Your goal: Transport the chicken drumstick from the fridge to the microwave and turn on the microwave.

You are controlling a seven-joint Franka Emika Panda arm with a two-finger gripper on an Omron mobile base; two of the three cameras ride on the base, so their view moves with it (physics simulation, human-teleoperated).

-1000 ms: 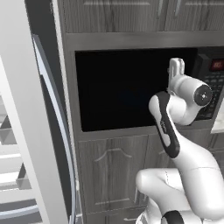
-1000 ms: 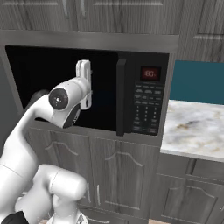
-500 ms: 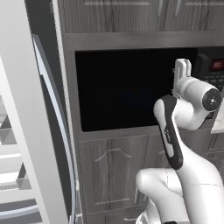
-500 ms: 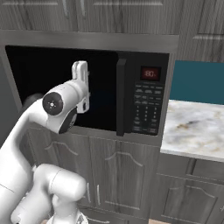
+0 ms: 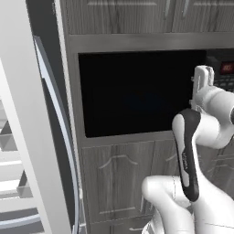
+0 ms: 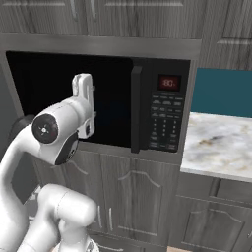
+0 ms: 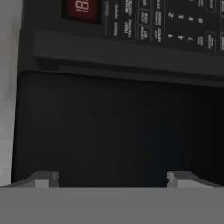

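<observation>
The black microwave (image 5: 137,96) (image 6: 113,98) is built into grey cabinets, and its dark glass door looks shut. My gripper (image 5: 203,80) (image 6: 83,96) hovers in front of that door, left of the vertical handle (image 6: 135,108), open with nothing between its fingers. In the rolled hand view the gripper (image 7: 113,180) faces the glass (image 7: 122,131), with the handle (image 7: 131,54), keypad (image 7: 175,26) and red display (image 7: 81,6) along the top. The fridge (image 5: 18,114) stands at the left with its white door swung open. The chicken drumstick is out of view.
A long curved handle on the fridge door reaches close to the cabinet's left side. A marble counter (image 6: 216,142) lies right of the microwave, below a teal wall (image 6: 221,91). Grey cabinet doors (image 6: 123,192) sit under the microwave.
The hand has drawn back a little from the microwave door, and the elbow has swung with it. The jaws stay open.
</observation>
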